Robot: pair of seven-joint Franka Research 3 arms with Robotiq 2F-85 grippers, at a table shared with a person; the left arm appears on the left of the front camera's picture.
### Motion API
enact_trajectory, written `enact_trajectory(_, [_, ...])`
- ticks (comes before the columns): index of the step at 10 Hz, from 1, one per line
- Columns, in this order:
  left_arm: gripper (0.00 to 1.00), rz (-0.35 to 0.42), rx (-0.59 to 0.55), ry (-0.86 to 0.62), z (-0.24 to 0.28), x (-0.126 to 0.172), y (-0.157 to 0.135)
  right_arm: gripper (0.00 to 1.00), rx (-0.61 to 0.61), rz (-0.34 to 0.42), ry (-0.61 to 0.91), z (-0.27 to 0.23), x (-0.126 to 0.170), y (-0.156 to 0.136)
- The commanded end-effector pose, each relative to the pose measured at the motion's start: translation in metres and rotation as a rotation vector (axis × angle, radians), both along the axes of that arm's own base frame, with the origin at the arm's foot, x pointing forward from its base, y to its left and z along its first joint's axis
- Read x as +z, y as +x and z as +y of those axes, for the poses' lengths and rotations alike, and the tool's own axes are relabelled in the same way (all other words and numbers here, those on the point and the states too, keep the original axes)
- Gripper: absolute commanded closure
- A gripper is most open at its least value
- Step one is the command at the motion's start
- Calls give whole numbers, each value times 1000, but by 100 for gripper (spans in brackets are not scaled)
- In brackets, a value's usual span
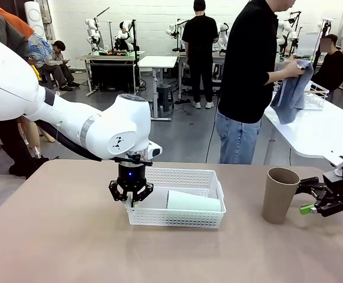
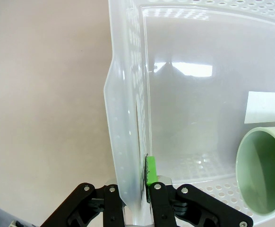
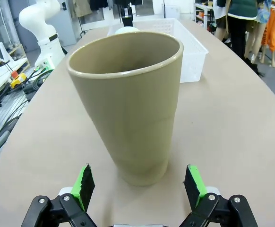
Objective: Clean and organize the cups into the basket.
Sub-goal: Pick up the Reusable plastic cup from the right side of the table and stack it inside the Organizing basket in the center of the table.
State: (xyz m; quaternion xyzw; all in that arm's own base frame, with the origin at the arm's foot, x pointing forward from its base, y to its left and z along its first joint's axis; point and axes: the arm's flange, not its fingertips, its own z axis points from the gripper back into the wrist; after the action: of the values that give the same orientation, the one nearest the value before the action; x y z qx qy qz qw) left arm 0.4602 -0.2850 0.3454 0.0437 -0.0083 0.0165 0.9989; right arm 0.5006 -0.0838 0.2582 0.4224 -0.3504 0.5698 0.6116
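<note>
The white basket sits mid-table with a pale mint green cup lying on its side inside. My left gripper reaches down over the basket's left end. In the left wrist view this gripper is shut on the basket's side wall, one green pad pressed against the inner face. The mint cup's open mouth faces that camera. A tan-brown cup stands upright on the right. My right gripper is open just beside it. In the right wrist view the cup stands just beyond the spread fingertips of the right gripper.
A person in black stands beyond the table holding a blue-grey cloth over a neighbouring white table. A white wire rack stands there too. Bare tabletop stretches across the front and left.
</note>
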Motion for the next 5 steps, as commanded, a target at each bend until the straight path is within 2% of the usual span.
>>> enact_trajectory(1, [100, 3, -2, 1, 0, 0, -1, 0, -30, 23, -4, 8, -4, 14])
enact_trajectory(5, [100, 3, -2, 1, 0, 0, -1, 0, -35, 30, 4, 17, -7, 21])
